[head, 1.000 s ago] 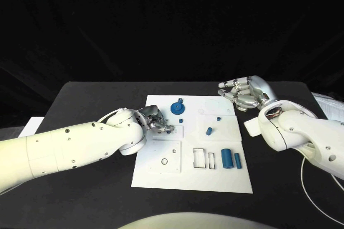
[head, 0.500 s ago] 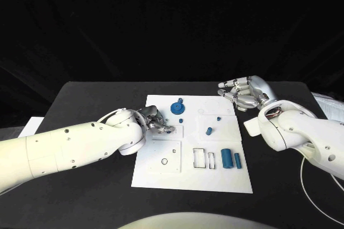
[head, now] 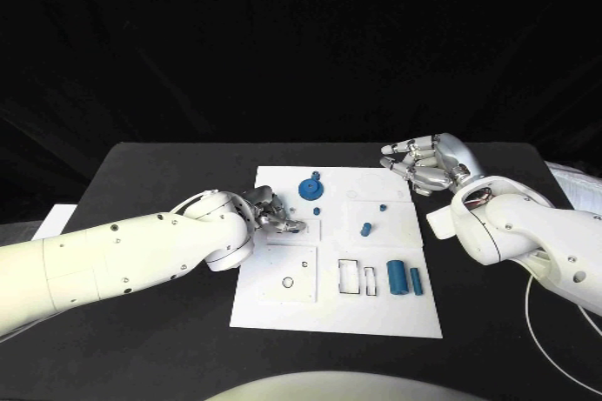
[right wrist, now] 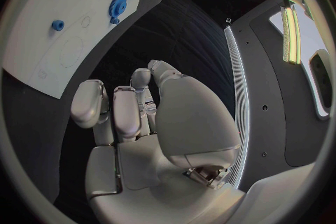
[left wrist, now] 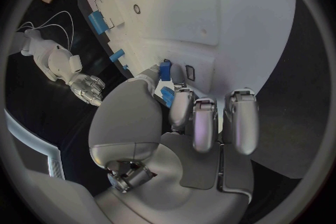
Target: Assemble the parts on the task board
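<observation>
I see the flat white rectangular task board (head: 337, 307) lying in the middle of the black table (head: 150, 331). My left hand (head: 267, 208) is over the board's left side, and from the left wrist camera its thumb and a finger (left wrist: 181, 109) pinch a small blue rectangular part (left wrist: 164, 71), held just above the white surface beside a small rectangular slot (left wrist: 190, 72); the other fingers lie alongside, loosely curled. My right hand (head: 424, 164) sits off the board, over the bare table past its far right corner, fingers curled in on nothing as far as the right wrist camera lets me see.

On the board, a round blue gear (head: 310, 190) sits near the far edge, with a small blue stub (head: 317, 210) just beside it toward me. 2 more small blue pieces, a tiny blue peg (head: 380, 210) and a short blue upright pin (head: 365, 229), stand near the middle right. Toward the near right side, a thick blue cylinder (head: 397, 277) and a thinner blue bar (head: 415, 282) lie side by side, next to 2 empty rectangular cut-outs (head: 359, 277).
</observation>
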Action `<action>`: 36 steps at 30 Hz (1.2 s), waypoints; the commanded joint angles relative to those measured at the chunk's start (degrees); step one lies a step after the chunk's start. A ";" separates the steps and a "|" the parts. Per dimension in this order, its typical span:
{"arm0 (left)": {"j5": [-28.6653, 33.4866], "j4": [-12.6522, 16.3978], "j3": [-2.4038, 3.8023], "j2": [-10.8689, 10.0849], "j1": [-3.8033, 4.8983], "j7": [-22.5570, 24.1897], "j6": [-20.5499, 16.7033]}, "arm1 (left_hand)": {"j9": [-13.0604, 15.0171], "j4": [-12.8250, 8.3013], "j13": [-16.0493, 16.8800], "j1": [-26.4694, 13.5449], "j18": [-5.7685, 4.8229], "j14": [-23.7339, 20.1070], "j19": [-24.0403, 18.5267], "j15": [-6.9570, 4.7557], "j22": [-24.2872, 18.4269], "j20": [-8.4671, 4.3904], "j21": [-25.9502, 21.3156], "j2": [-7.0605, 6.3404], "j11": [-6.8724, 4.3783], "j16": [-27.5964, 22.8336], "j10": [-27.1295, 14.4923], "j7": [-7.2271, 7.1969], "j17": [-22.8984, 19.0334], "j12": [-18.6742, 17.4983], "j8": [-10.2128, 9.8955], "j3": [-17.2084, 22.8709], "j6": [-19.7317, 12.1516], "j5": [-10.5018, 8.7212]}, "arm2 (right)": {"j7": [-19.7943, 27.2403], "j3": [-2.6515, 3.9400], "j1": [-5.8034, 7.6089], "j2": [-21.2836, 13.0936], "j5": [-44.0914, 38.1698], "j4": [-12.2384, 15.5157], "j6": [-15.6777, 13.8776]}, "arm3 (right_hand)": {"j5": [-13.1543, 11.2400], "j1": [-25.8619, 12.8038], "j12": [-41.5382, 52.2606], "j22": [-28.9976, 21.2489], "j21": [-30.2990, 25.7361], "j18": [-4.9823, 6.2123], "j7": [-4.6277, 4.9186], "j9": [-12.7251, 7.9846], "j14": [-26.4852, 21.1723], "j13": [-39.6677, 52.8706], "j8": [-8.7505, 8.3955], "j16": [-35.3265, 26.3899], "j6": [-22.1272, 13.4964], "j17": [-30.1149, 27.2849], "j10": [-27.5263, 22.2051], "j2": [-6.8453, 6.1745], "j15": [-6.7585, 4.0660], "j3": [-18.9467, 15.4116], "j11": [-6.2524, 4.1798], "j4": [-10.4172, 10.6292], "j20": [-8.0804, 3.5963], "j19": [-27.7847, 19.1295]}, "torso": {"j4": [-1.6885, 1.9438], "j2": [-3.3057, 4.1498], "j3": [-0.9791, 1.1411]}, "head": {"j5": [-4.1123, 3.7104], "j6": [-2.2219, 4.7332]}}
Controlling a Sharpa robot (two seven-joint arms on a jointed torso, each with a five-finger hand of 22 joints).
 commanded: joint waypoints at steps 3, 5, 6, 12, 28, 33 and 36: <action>1.66 -0.05 -0.14 -0.06 -0.20 -0.81 1.35 | -0.08 0.32 0.08 -0.25 -1.13 6.03 4.01 -0.39 11.79 -0.25 0.27 0.53 0.15 0.18 0.37 0.17 15.05 0.18 -0.30 -0.52 0.07 0.17 | 0.52 -0.01 -0.06 0.08 -0.20 -0.01 0.55 | 0.24 -0.55 -0.37 -0.08 -0.20 0.51 0.03 0.04 1.05 -0.05 0.01 -0.40 -0.32 -0.10 -0.37 0.03 0.35 0.19 -0.17 0.11 -0.10 -0.33 | 0.03 0.00 0.03 | 0.00 -0.03; 1.80 -0.04 -0.14 -0.09 -0.20 -0.81 1.33 | -0.08 0.37 0.07 -0.26 -1.13 6.03 4.01 -0.39 11.79 -0.25 0.27 0.54 0.15 0.18 0.37 0.17 15.05 0.18 -0.30 -0.55 0.07 0.17 | 0.52 -0.01 -0.07 0.09 -0.20 -0.02 0.55 | 0.24 -0.55 -0.37 -0.08 -0.20 0.51 0.03 0.04 1.05 -0.05 0.01 -0.40 -0.32 -0.10 -0.37 0.03 0.35 0.19 -0.17 0.11 -0.10 -0.33 | 0.03 0.00 0.02 | 0.00 -0.03; 1.90 -0.04 -0.13 -0.11 -0.20 -0.81 1.32 | -0.09 0.54 0.16 -0.30 -1.14 6.03 4.02 -0.39 11.82 -0.25 0.30 0.58 0.15 0.18 0.41 0.16 15.05 0.26 -0.28 -0.68 0.09 0.17 | 0.52 -0.01 -0.08 0.09 -0.20 -0.03 0.55 | 0.24 -0.55 -0.37 -0.08 -0.20 0.51 0.03 0.04 1.05 -0.05 0.01 -0.40 -0.32 -0.10 -0.37 0.03 0.35 0.19 -0.17 0.11 -0.10 -0.33 | 0.04 0.01 0.01 | 0.00 -0.01; 2.33 -0.08 -0.08 -0.17 -0.17 -0.80 1.30 | -0.13 1.18 0.15 -0.44 -1.15 6.03 4.04 -0.39 11.84 -0.25 0.31 0.59 0.15 0.18 0.41 0.18 15.05 0.26 -0.23 -1.23 0.11 0.17 | 0.52 -0.02 -0.12 0.12 -0.20 -0.05 0.55 | 0.24 -0.55 -0.37 -0.08 -0.20 0.51 0.03 0.04 1.05 -0.05 0.01 -0.40 -0.32 -0.10 -0.37 0.03 0.35 0.19 -0.17 0.11 -0.10 -0.33 | -0.01 -0.01 0.05 | 0.08 0.05; 3.01 -0.80 0.14 -0.05 0.55 -0.77 1.49 | -0.23 3.11 0.45 -1.35 -1.21 6.03 4.14 -0.37 12.04 -0.24 0.51 0.73 0.19 0.18 0.58 0.22 15.05 0.59 0.01 -3.32 0.29 0.23 | 0.61 -0.04 -0.23 0.19 -0.20 -0.16 0.25 | 0.40 0.00 -0.62 -0.26 -0.40 0.55 0.05 0.01 0.93 -0.35 -0.09 -0.64 -0.61 -0.27 -0.76 -0.39 0.36 0.42 -0.18 -0.42 -0.09 -0.46 | 0.00 -0.03 0.06 | 0.20 0.28; 3.18 -0.99 0.16 0.09 0.90 -0.77 2.06 | -0.25 3.15 0.49 -1.71 -1.22 6.03 4.17 -0.36 12.09 -0.24 0.56 0.73 0.19 0.18 0.62 0.22 15.05 0.63 0.04 -3.71 0.34 0.23 | 0.66 -0.04 -0.25 0.21 -0.21 -0.19 0.19 | 0.40 0.00 -0.62 -0.26 -0.40 0.55 0.05 0.01 0.93 -0.35 -0.09 -0.64 -0.61 -0.27 -0.76 -0.39 0.36 0.42 -0.18 -0.42 -0.09 -0.46 | -0.05 0.01 0.06 | 0.14 0.18; 3.22 -1.04 0.16 0.16 0.98 -0.78 2.24 | -0.26 3.15 0.48 -1.78 -1.21 6.03 4.15 -0.36 12.06 -0.24 0.51 0.74 0.20 0.18 0.62 0.21 15.05 0.62 0.05 -3.79 0.35 0.23 | 0.67 -0.05 -0.26 0.21 -0.22 -0.22 0.20 | 0.40 0.00 -0.62 -0.26 -0.40 0.55 0.05 0.01 0.93 -0.35 -0.09 -0.64 -0.61 -0.27 -0.76 -0.39 0.36 0.42 -0.18 -0.42 -0.09 -0.46 | 0.03 0.00 0.04 | 0.08 0.17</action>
